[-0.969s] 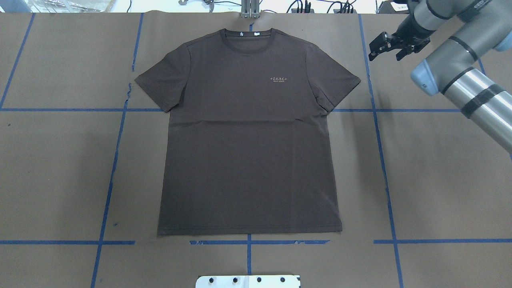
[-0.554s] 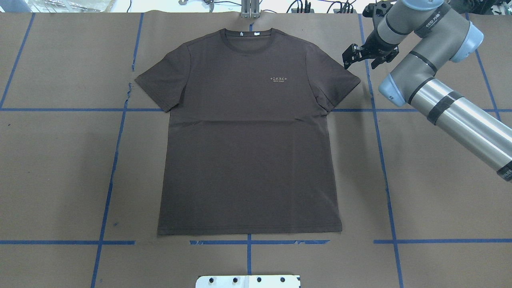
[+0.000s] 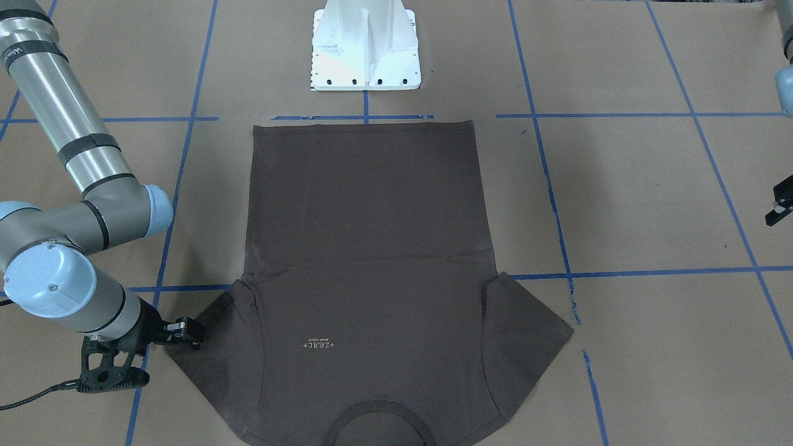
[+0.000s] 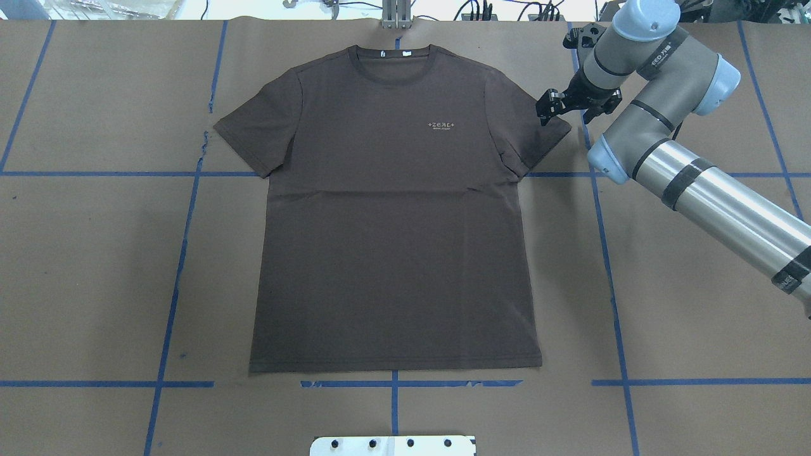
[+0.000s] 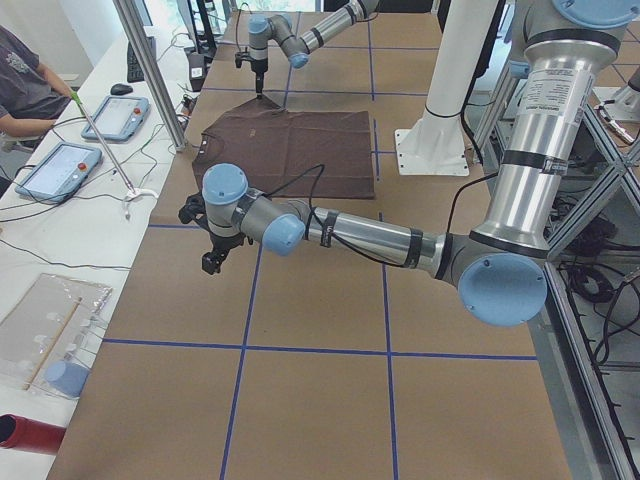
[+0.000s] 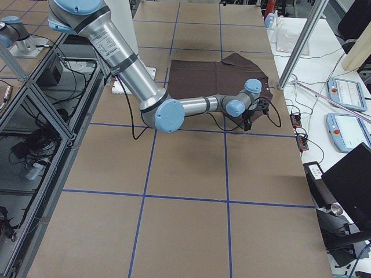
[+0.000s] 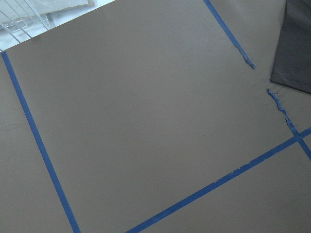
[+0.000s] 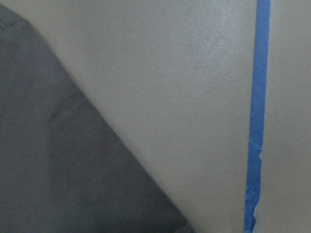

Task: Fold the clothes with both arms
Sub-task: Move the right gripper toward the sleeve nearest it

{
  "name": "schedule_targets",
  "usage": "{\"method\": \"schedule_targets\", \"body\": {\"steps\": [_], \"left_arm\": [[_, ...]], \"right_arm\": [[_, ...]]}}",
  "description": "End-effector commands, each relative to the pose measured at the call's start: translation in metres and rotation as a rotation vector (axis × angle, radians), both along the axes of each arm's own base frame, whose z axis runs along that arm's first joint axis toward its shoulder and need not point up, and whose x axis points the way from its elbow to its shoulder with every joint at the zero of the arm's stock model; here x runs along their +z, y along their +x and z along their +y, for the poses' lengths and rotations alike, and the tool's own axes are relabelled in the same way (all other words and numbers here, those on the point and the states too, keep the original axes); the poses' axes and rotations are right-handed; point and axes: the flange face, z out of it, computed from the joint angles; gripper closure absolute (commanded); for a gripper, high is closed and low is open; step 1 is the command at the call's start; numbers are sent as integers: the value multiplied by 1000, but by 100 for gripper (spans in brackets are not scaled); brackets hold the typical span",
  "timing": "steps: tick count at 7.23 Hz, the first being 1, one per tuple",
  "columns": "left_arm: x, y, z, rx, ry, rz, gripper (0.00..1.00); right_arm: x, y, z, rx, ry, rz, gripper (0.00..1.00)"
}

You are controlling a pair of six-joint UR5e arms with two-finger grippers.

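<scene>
The dark grey-brown T-shirt lies flat and face up on the brown paper, with its collar at the far edge and its hem toward the robot. It also shows in the front view. My right gripper is open, just above the tip of the shirt's right-hand sleeve; one finger shows at that sleeve's edge. The right wrist view shows the sleeve edge on bare paper. My left gripper is far off the shirt's other side, cut off by the frame. It is open.
The white pedestal base stands beyond the hem. Blue tape lines form a grid on the paper. The left wrist view shows the other sleeve's corner and torn tape. Tablets and an operator are at the far side.
My right arm has swung left from outside the blue tape line to the tip of the shirt's sleeve. The gripper stays open. The shirt has not moved.
</scene>
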Motion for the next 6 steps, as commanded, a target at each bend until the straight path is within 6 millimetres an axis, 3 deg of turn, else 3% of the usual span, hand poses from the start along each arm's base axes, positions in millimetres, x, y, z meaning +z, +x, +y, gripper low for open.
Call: {"method": "schedule_targets", "body": {"steps": [1, 3, 6], "left_arm": [[-1, 0, 0, 0, 2, 0, 0], [-4, 0, 0, 0, 8, 1, 0], [-6, 0, 0, -1, 13, 0, 0]], "right_arm": [[7, -1, 0, 0, -11, 8, 8], [6, -1, 0, -3, -11, 4, 20], [7, -1, 0, -4, -12, 3, 61]]}}
